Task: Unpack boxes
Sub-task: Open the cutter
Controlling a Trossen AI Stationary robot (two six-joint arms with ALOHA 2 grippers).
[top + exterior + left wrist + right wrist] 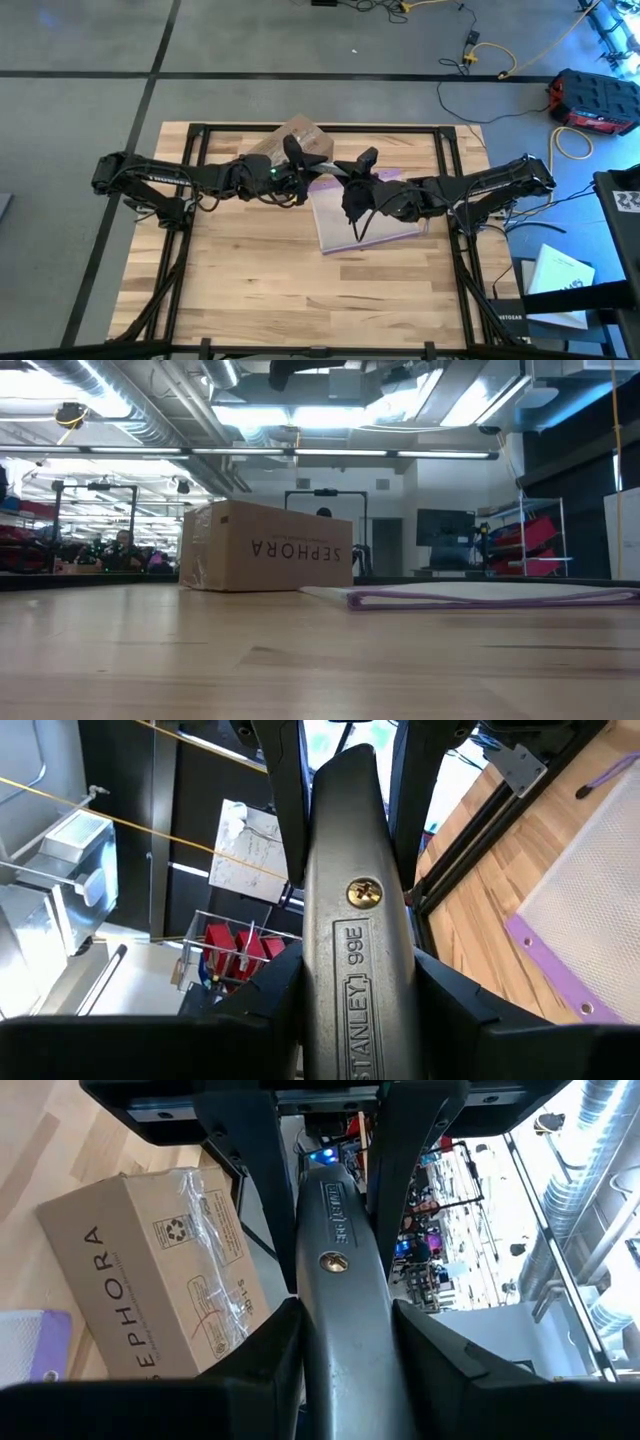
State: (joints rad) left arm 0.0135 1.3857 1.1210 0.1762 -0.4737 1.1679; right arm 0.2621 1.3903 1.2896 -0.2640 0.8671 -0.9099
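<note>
- Both arms are up over the middle of the surface, meeting above it, and both are on the same grey knife-like tool (355,950) (a Stanley utility knife by the stamp on its body).
- The left gripper (297,160) pinches one end of that tool; its wrist view shows dark fingers pressed against the metal body on both sides.
- The right gripper (362,170) pinches the other end the same way, so the tool spans the gap between the two, its long axis running roughly along the line joining the arms.
- The box (150,1275), brown cardboard with SEPHORA lettering, sits by the far edge of the surface near its middle, flaps shut as far as I can see, with clear film over one side.
- Key relation: the box lies just beyond the left gripper toward the far edge, so the left arm is the nearer one.
- The white mesh bag (365,222) with a purple edge lies flat under the right arm; what it holds cannot be made out.
- Nothing looks unpacked yet.
</note>
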